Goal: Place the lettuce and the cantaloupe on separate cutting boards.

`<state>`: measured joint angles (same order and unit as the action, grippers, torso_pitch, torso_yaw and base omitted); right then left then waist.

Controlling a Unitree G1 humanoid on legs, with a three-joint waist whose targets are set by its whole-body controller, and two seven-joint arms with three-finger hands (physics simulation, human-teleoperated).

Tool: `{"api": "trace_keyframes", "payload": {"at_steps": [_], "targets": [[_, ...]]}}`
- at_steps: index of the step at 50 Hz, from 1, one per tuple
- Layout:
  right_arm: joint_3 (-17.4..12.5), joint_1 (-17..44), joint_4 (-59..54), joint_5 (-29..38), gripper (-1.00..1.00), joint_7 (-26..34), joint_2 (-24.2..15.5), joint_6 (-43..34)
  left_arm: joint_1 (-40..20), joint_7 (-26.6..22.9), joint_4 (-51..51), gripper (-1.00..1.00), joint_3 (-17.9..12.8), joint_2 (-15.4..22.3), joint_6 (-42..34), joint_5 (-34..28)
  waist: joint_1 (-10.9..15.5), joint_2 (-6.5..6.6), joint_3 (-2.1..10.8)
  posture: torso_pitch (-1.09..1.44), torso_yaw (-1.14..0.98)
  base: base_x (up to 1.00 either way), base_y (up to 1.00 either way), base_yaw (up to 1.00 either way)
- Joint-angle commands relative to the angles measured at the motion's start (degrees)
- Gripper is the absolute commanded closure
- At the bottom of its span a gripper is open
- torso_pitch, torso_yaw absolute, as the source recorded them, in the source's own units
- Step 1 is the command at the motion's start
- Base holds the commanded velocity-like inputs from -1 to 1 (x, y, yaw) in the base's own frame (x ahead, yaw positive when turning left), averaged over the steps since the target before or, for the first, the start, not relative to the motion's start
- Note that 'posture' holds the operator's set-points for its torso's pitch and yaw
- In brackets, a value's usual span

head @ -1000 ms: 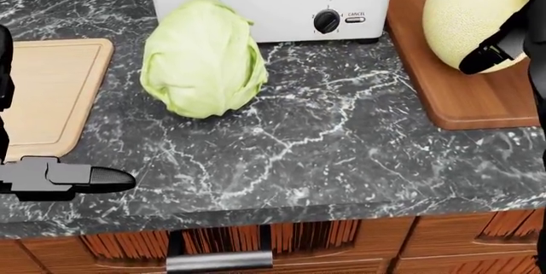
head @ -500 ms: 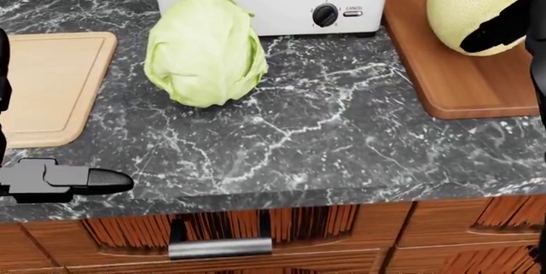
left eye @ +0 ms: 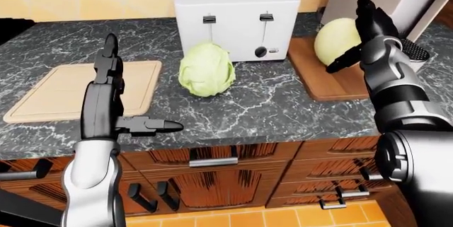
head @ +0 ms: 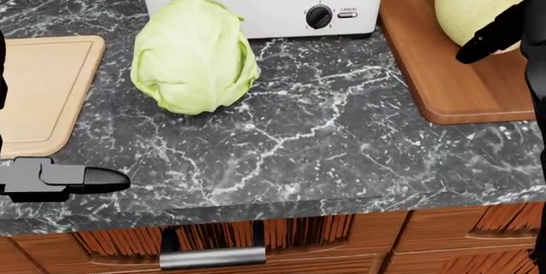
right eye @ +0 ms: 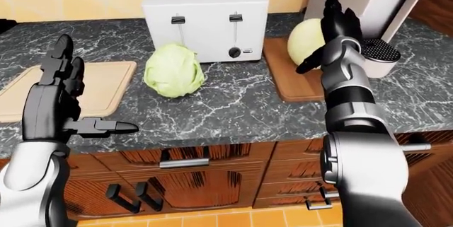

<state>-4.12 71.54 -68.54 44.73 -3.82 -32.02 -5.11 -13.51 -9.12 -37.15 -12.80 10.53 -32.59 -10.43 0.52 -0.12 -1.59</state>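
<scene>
Bare marble counter [head: 341,139] lies open at the lettuce's [head: 194,54] 3 to 6 o'clock in the head view. The white toaster [left eye: 237,15] crowds its 12 o'clock, nearly touching. The pale cutting board [left eye: 85,89] at 9 o'clock sits unoccupied.

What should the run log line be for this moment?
cantaloupe: on dark board | lettuce: on counter, not placed | light board: bare | left hand: open | right hand: open beside cantaloupe
</scene>
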Motion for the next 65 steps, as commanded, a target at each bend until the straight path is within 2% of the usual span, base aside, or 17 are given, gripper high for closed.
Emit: {"api": "trace_keyframes", "payload": {"at_steps": [1, 9, 17, 22, 28, 37, 39, 44, 49, 56, 61, 65], "targets": [[-0.1, 2.5, 2.7, 0.3, -1.00, -0.8, -1.0, 0.8, -1.1, 0.4, -1.9, -1.00, -0.4, 0.5, 1.5, 0.0, 0.0, -0.24, 1.60, 0.00, 0.00, 0.00, 0.00, 0.00], [-0.1, 2.9, 5.1, 1.0, -1.00, 0.2, -1.2, 0.2, -0.6, 0.6, -1.6, -1.00, -0.3, 0.2, 2.2, 0.0, 0.2, -0.34, 1.52, 0.00, 0.00, 0.00, 0.00, 0.00], [-0.8, 1.0, 15.4, 2.1, -1.00, 4.5, -0.8, -2.9, 0.0, 0.7, -1.5, -1.00, -0.1, 0.0, 2.8, -0.2, 0.4, -0.58, 1.18, 0.00, 0.00, 0.00, 0.00, 0.00], [-2.0, -2.5, 25.4, 2.6, -1.00, 8.9, -0.3, -6.0, 0.2, 0.6, -1.6, -1.00, -0.2, -0.1, 2.9, -0.1, 0.5, -0.82, 0.93, 0.00, 0.00, 0.00, 0.00, 0.00], [-3.8, -10.5, 43.5, 3.2, -1.00, 15.3, 1.1, -11.3, -0.1, 0.6, -1.2, -1.00, -0.2, 0.0, 2.9, -0.2, 0.8, -1.10, 0.73, 0.00, 0.00, 0.00, 0.00, 0.00], [-4.7, -17.9, 60.7, 3.6, -1.00, 20.7, 4.5, -15.9, -1.1, 0.6, -0.4, -1.00, 0.1, 0.2, 2.6, -0.3, 0.7, -0.97, 0.55, 0.00, 0.00, 0.00, 0.00, 0.00], [-4.8, -19.9, 66.3, 2.4, -1.00, 22.5, 6.3, -17.5, -1.2, 0.7, 0.1, -1.00, 0.1, 0.2, 2.9, -0.3, 0.6, -0.90, 0.58, 0.00, 0.00, 0.00, 0.00, 0.00], [-4.5, -21.4, 72.5, 2.1, -1.00, 24.9, 7.8, -19.6, -1.3, 0.9, 0.6, -1.00, 0.3, 0.2, 3.2, -0.3, 0.5, -0.67, 0.59, 0.00, 0.00, 0.00, 0.00, 0.00], [-4.2, -24.8, 82.1, -1.2, -1.00, 26.7, 12.0, -22.8, -1.4, 1.0, 1.9, -1.00, 0.2, 0.3, 4.0, -0.1, 0.3, -0.52, 0.63, 0.00, 0.00, 0.00, 0.00, 0.00], [-3.1, -31.3, 95.7, -4.6, -1.00, 26.7, 16.9, -28.4, -7.4, 0.4, 7.0, -1.00, 1.9, 3.0, 2.8, -2.4, 0.3, -0.20, 0.66, 0.00, 0.00, 0.00, 0.00, 0.00], [-4.4, -36.4, 103.7, -13.1, -1.00, 23.1, 20.6, -32.5, -16.1, -2.8, 12.5, -1.00, 3.6, 5.7, 0.8, -4.5, 0.2, -0.12, 0.87, 0.00, 0.00, 0.00, 0.00, 0.00], [-3.6, -40.6, 107.6, -17.6, -1.00, 20.0, 21.3, -34.3, -21.7, -5.6, 15.4, -1.00, 5.1, 6.5, 0.1, -7.3, 0.2, -0.10, 0.91, 0.00, 0.00, 0.00, 0.00, 0.00]]}}
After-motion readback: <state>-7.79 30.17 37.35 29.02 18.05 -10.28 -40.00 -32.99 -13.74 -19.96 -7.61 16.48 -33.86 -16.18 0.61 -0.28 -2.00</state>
